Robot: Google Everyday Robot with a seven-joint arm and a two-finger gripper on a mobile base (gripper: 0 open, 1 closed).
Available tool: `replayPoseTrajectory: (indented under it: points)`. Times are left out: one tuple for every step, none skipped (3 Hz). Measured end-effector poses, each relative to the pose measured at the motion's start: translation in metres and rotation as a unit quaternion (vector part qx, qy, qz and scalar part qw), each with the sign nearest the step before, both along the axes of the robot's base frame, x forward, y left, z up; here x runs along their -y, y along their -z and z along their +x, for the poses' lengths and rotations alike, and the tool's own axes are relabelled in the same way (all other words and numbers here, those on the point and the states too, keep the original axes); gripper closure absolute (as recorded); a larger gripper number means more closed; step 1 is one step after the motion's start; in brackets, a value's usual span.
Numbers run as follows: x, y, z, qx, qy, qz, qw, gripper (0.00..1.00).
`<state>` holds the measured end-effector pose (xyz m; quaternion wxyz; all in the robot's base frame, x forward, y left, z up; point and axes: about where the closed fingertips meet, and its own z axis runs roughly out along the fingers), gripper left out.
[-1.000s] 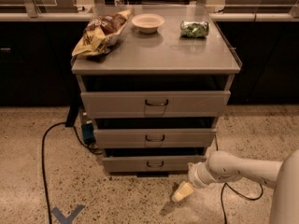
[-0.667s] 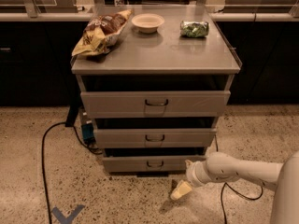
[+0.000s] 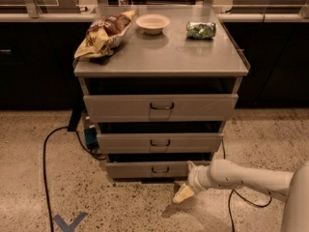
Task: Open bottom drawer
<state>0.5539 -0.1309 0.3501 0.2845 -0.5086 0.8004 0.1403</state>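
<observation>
Speckled floor lay nearest me, with a blue arrow mark (image 3: 68,222) on it and a black cable (image 3: 45,178) trailing off to the left. Low on the right the white arm (image 3: 251,177) reached in. Over the last second its gripper (image 3: 187,181) had crept slightly leftward, fingers spread apart and holding nothing, the upper one just at the right part of the bottom drawer (image 3: 130,170). That drawer, lowest of three, looked shut, its loop handle (image 3: 160,169) untouched beside the gripper. I judged the approach under way and the pull not begun. Above sat the middle drawer (image 3: 125,143) and the top drawer (image 3: 120,108). On the worktop (image 3: 164,57) lay a chip bag (image 3: 104,35), a bowl (image 3: 152,23) and a green can (image 3: 201,30).
</observation>
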Motion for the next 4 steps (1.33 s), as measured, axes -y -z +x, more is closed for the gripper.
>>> replayPoseTrajectory:
  points:
    - [-0.003, 0.025, 0.004, -0.009, 0.002, -0.004, 0.9999, 0.00]
    - [-0.010, 0.080, 0.041, -0.024, 0.017, 0.003, 0.9995, 0.00]
    - [-0.010, 0.080, 0.041, -0.025, 0.017, 0.003, 0.9995, 0.00]
    - [-0.011, 0.080, 0.047, -0.013, 0.025, 0.012, 0.9995, 0.00]
